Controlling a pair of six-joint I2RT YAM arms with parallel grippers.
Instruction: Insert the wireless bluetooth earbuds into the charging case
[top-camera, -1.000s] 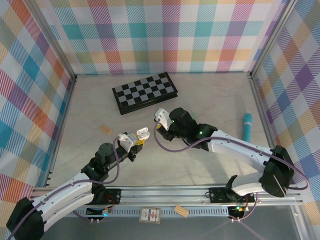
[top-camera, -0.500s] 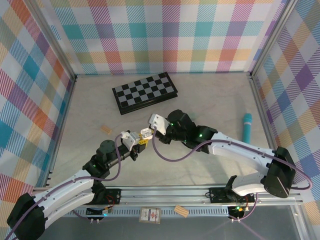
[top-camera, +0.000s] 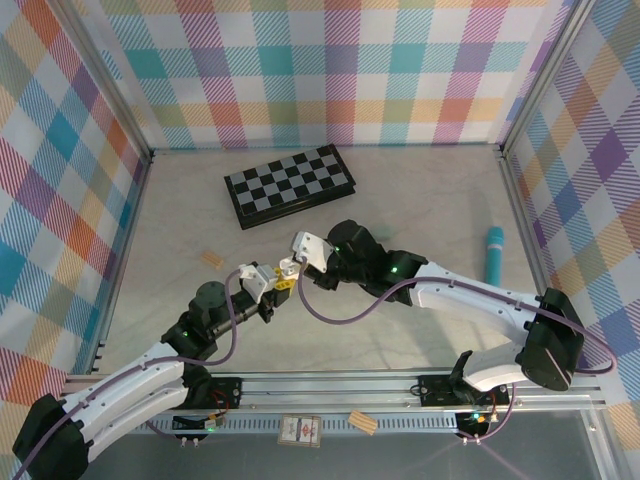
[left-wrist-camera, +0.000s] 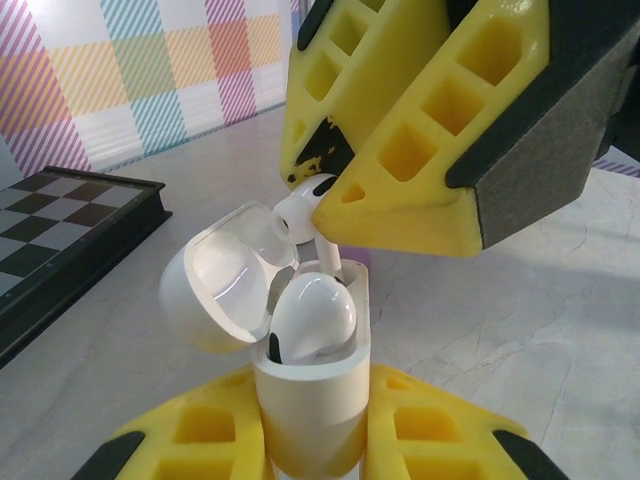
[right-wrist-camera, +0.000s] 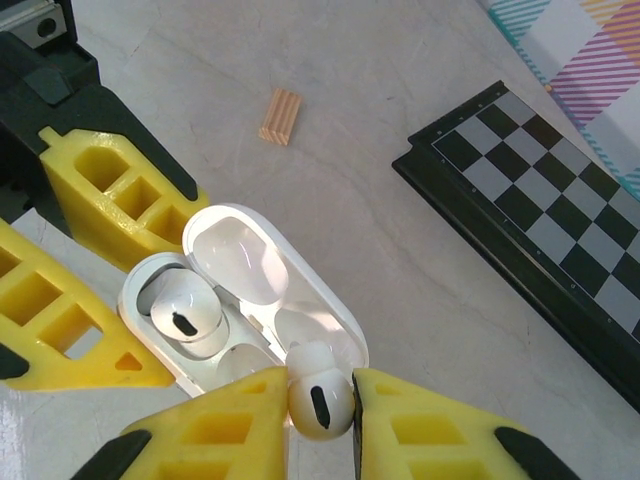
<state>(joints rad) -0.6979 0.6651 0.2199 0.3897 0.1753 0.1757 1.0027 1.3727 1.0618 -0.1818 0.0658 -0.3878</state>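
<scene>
White charging case (left-wrist-camera: 308, 405), lid open, stands clamped in the left gripper (top-camera: 268, 282), with one earbud (right-wrist-camera: 185, 312) seated inside. The right gripper (top-camera: 293, 264) has moved in from the case's right, pinching the second earbud (right-wrist-camera: 320, 398) just above the case's empty socket.

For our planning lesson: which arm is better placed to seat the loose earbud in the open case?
Right. The right end effector grips the earbud at the open case, which the left end effector holds.
</scene>
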